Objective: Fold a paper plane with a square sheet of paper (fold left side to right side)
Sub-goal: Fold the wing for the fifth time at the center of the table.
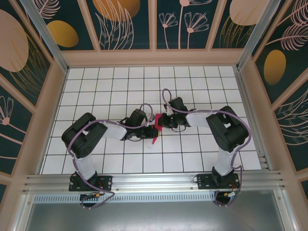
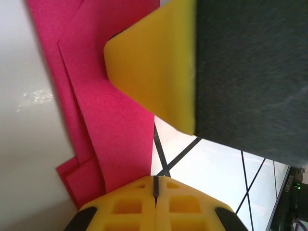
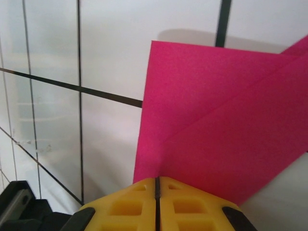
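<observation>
Paper (image 1: 155,134): sitting folded at the top view's centre, between both grippers.
Risk: layers sliding or tearing if the arms are pulling apart while gripping so close together, and the crease going skew.
Pointing: narrow tip seemingly aiming toward the frame's lower edge.
Long axis: running roughly top-to-bottom.
Left gripper (image 2: 155,185): jaws pressing together on the paper.
Right gripper (image 3: 157,182): jaws slightly open beside its corner.
</observation>
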Robot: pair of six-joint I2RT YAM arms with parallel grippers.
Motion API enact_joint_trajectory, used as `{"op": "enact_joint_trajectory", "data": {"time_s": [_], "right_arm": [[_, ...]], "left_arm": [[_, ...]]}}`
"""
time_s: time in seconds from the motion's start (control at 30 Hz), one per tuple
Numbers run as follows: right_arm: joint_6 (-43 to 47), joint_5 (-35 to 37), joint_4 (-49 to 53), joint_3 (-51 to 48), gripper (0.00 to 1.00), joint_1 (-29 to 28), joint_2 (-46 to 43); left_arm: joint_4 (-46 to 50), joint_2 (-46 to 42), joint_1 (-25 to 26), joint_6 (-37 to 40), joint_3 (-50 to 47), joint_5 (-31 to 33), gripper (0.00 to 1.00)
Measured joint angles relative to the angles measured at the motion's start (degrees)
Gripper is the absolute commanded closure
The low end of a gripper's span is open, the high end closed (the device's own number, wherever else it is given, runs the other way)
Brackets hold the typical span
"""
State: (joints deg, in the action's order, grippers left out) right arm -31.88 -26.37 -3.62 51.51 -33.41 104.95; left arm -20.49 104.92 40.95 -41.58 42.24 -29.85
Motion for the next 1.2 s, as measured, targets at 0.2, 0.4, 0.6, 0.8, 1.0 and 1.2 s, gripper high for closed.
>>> {"op": "enact_joint_trajectory", "data": {"time_s": [0.2,0.4,0.6,0.8,1.0,1.2], "right_arm": [[0.0,-0.55,-0.02,0.0,0.91,0.57,0.7],[0.0,-0.87,0.52,0.31,0.91,0.63,0.87],[0.02,-1.97,1.66,0.94,0.91,0.63,1.31],[0.02,-2.91,2.51,1.29,0.91,0.63,1.53],[0.02,-3.54,2.86,1.4,0.91,0.63,1.66],[0.07,-3.72,3.8,1.84,0.91,0.57,1.75]], "left_arm": [[0.79,-0.42,0.5,0.48,0.0,0.59,0.95],[2.14,-1.62,1.64,2.21,-0.5,2.21,0.95],[2.69,-3.43,2.86,3.06,-2.38,3.21,0.95],[1.51,-5.14,3.41,3.02,-5.14,3.8,0.95],[0.98,-6.69,3.65,3.02,-7.17,3.8,0.95],[0.98,-7.67,3.87,2.99,-8.33,3.82,0.95]]}}
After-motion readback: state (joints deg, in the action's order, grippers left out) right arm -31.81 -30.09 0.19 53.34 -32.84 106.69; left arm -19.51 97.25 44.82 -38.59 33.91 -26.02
